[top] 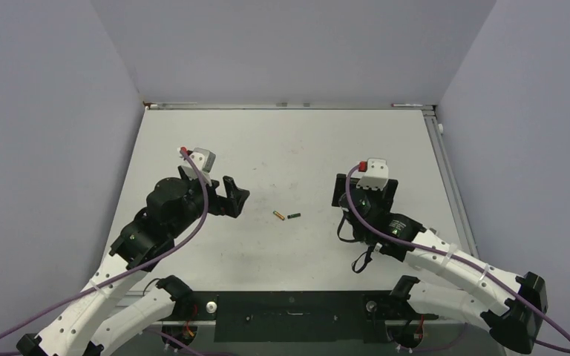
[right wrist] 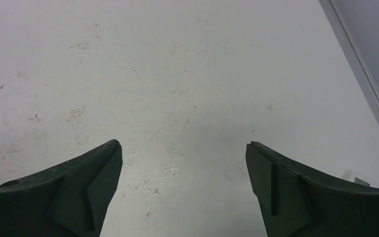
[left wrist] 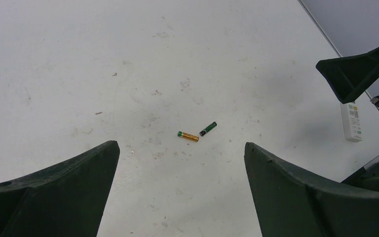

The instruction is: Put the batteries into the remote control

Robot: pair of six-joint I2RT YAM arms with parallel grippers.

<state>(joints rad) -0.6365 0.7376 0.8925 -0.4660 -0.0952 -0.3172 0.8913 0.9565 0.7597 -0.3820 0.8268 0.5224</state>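
Left tool [left wrist: 181, 146] is spread wide and empty, poised above the counter [left wrist: 79, 74] and aimed at the cells. The yellow-gold battery [left wrist: 188, 136] and the dark green battery [left wrist: 208, 129] lie flat mid-counter, ends nearly meeting in a shallow V, roughly between the two arms. Right tool [right wrist: 183, 144] is likewise released and carries nothing; its own camera shows us bare counter and a bit of the remote control at the lower right edge. The remote control [left wrist: 351, 122] lies flat far to the right, just beneath the right tool as seen from the left wrist. Overhead we cannot pick it out. It looks button-side up, though it is too small for us to be sure. Hazards we note: the cells are round and close together, so a finger closing on one may nudge the other into rolling. If the buttons do face up, the compartment faces the counter, and turning so slim a bar risks a slip.
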